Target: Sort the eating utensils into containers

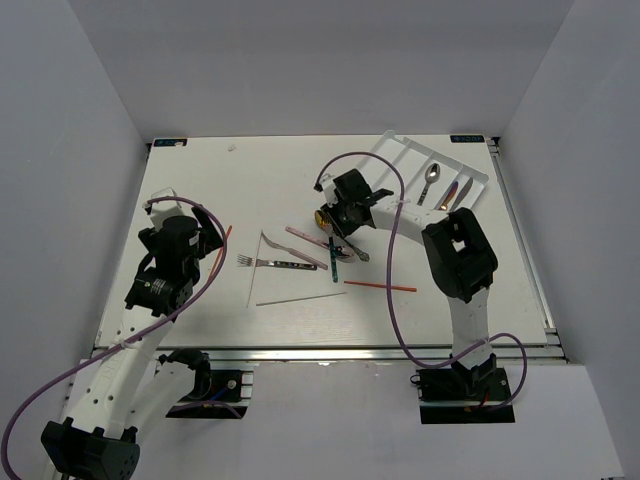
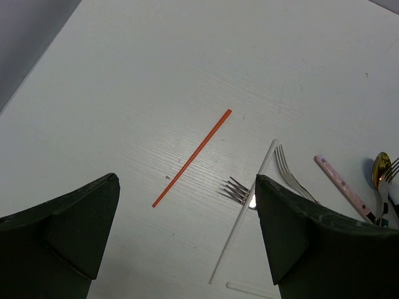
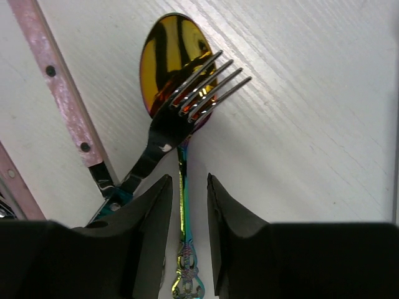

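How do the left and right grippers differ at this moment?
The left gripper is spread wide; the right gripper leaves only a narrow gap. The left gripper hangs over a red chopstick that lies slantwise across its gap. The right gripper straddles the handle of the gold-bowled spoon, which runs straight along its gap. Shared: both look open, and neither is clamping anything.

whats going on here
Two arms are sorting cutlery into a white tray. The right gripper is down in the pile mid-table, jaws narrowly straddling the handle of a gold-bowled spoon with a fork lying across it, not yet clamped. The left gripper hovers wide open over a red chopstick. A silver spoon and a knife are in the tray; most pieces lie on the table.
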Tool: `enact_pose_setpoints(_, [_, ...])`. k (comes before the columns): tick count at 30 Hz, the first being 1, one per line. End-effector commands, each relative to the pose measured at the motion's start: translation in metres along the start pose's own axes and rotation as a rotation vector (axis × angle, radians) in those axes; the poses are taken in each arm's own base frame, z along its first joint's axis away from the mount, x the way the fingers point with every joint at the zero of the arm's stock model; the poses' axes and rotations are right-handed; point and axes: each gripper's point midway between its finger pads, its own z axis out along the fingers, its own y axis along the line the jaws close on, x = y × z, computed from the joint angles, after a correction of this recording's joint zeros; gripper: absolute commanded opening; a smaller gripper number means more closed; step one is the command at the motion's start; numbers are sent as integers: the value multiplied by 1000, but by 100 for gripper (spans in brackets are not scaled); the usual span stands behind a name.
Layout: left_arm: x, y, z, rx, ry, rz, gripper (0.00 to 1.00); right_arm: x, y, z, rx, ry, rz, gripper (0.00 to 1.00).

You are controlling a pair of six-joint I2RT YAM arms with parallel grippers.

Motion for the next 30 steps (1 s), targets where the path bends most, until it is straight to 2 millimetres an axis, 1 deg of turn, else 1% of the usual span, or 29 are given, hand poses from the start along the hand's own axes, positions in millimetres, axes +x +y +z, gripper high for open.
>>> enact_pose_setpoints(1, [0,0,1,7,-4,2,98,-18,7,-16,-14,-58,6,35])
enact_pose_setpoints(3, [-1,0,0,8,-7,0,98,-19,13,-14,-36,-60,-1,35])
enact_pose_setpoints(6, [-2,0,0,8,-11,-2,98,-11,18,-5,-47,-19,-10,35])
enact_pose_setpoints(9, [-3,0,0,9,-12,-3,98,3,13,6,-8,31,-14,34])
enact_pose_setpoints(10, [-2,0,0,8,-11,-2,98,5,7,8,24,39,-14,33])
enact_pose_setpoints(12, [-2,0,0,8,-11,-2,98,11,4,14,40,59,-14,32])
enact_pose_setpoints(18, [-2,-1,0,13,-9,-1,98,20,2,19,52,78,-14,28])
enact_pose_setpoints(19, [-2,-1,-1,13,-10,-1,98,22,2,20,50,82,-15,22])
enact_pose_setpoints(21, [-2,-1,0,13,-9,-1,98,24,3,21,45,90,-21,16])
enact_pose_setpoints(22, [-1,-1,0,12,-8,0,98,24,2,22,49,90,-23,8])
enact_pose_setpoints(24, [-1,0,0,11,-7,1,98,17,-4,17,79,80,-26,2])
enact_pose_setpoints(25, [-2,0,-1,11,-10,-1,98,14,-10,14,119,78,-27,0])
enact_pose_setpoints(27, [-1,0,0,12,-8,0,98,0,-22,4,180,52,-39,0])
enact_pose_setpoints(28, [-2,-1,-1,13,-10,-1,98,-5,-32,-3,244,45,-47,0])
enact_pose_setpoints(29, [-1,-1,-1,13,-8,1,98,-17,-34,-13,284,14,-56,0])
enact_pose_setpoints(30, [-2,-1,-1,13,-9,-1,98,-21,-42,-18,337,3,-61,0])
